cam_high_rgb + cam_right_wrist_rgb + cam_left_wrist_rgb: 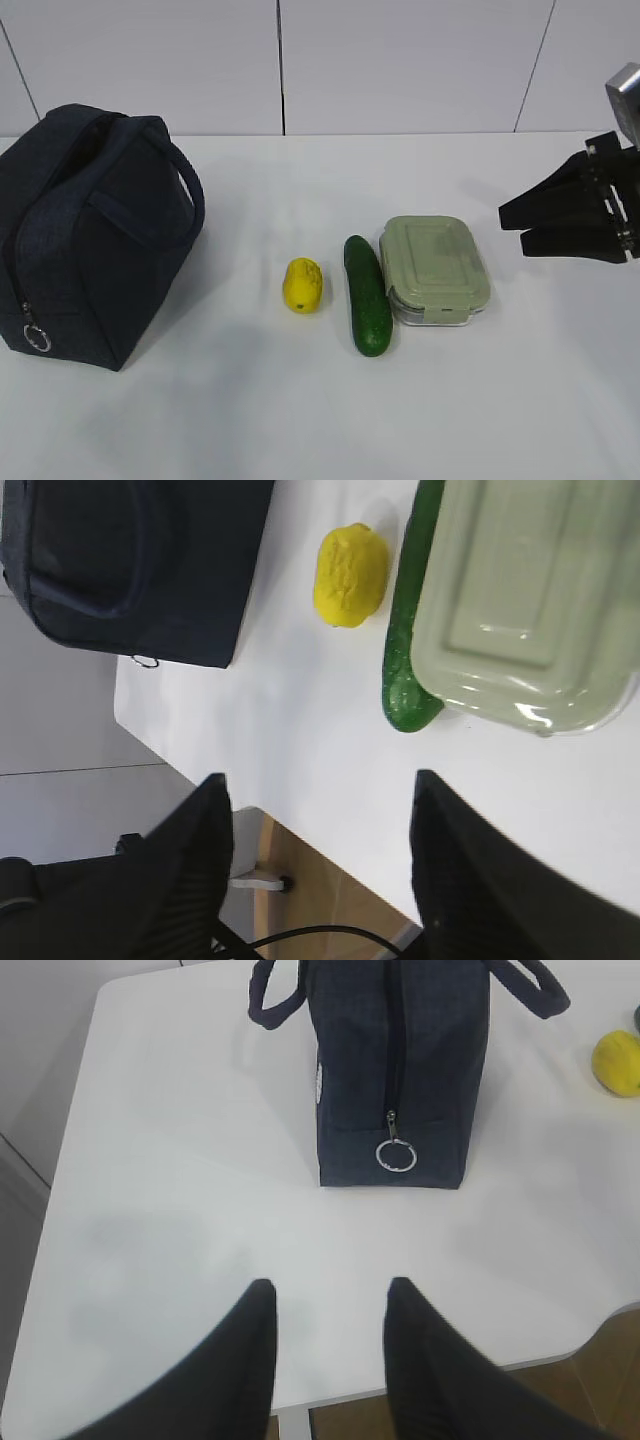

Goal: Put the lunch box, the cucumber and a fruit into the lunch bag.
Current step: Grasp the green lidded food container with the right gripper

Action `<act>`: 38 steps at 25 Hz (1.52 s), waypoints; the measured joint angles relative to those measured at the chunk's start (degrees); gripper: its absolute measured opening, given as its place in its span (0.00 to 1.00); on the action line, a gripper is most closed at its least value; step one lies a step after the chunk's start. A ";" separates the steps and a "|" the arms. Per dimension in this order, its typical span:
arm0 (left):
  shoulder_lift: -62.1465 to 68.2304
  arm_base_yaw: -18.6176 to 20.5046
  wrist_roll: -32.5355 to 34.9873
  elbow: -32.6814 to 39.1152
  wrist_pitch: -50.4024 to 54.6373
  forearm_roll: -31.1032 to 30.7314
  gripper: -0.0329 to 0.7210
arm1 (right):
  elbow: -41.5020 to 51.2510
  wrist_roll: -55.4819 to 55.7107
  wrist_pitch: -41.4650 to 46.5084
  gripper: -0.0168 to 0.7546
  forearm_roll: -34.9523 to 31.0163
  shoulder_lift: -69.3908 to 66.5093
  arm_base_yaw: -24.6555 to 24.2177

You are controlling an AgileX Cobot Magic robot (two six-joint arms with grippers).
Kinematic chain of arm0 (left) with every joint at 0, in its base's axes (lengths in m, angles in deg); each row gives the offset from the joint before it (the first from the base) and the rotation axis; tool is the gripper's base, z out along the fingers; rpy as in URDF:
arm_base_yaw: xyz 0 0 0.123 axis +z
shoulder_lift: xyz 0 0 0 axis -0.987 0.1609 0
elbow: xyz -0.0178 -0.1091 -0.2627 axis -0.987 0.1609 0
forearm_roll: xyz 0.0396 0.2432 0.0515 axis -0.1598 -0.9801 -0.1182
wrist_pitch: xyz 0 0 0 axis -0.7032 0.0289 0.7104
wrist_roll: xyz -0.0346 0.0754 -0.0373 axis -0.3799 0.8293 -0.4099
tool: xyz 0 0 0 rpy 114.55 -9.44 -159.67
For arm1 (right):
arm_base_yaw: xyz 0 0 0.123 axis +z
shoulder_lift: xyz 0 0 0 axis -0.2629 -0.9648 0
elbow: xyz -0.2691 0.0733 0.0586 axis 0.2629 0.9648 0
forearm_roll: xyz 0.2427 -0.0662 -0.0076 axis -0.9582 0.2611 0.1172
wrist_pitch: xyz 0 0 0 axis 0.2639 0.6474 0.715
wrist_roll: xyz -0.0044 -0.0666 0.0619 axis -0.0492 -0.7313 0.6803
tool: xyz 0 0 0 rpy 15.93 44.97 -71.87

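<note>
Nearest the exterior camera, the lunch bag (85, 235) is seen at the left of the white table (300, 420), its zipper apparently drawn shut and the silver ring pull (37, 338) hanging low on the near end. To its right, well apart, the yellow fruit (302, 285), the cucumber (367, 294) and the lunch box (433, 269) are lined up, cucumber and box just beside each other. The right gripper (515, 228) is held above the table at the far right, jaws apart, nothing between them.

From the left wrist, the left gripper (328, 1310) is shown partly spread and empty, well short of the bag's ring pull (396, 1155).

From the right wrist, the box (530, 600), cucumber (410, 630) and fruit (350, 575) are seen beyond the spread, empty fingers.

With the zipper shut, nothing can be loaded; a pull on the ring could drag the unbraced bag. The cucumber could be rolled if the box is grasped carelessly.
</note>
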 joint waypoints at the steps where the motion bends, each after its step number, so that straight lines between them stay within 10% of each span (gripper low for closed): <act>1: 0.00 0.00 0.00 0.00 0.00 0.00 0.39 | -0.84 -0.14 0.00 0.58 0.59 -0.80 -0.52; 19: 0.00 0.00 0.00 0.00 0.00 0.00 0.39 | -12.26 -7.54 -0.11 0.59 5.67 -20.17 -5.18; 27: 0.00 0.00 0.00 0.00 0.00 0.00 0.39 | -13.13 -12.02 -0.34 0.82 0.39 -24.83 -5.18; 38: 0.00 0.00 0.00 0.00 0.00 0.00 0.39 | -18.04 -13.23 -0.56 0.85 -0.99 -28.69 -3.93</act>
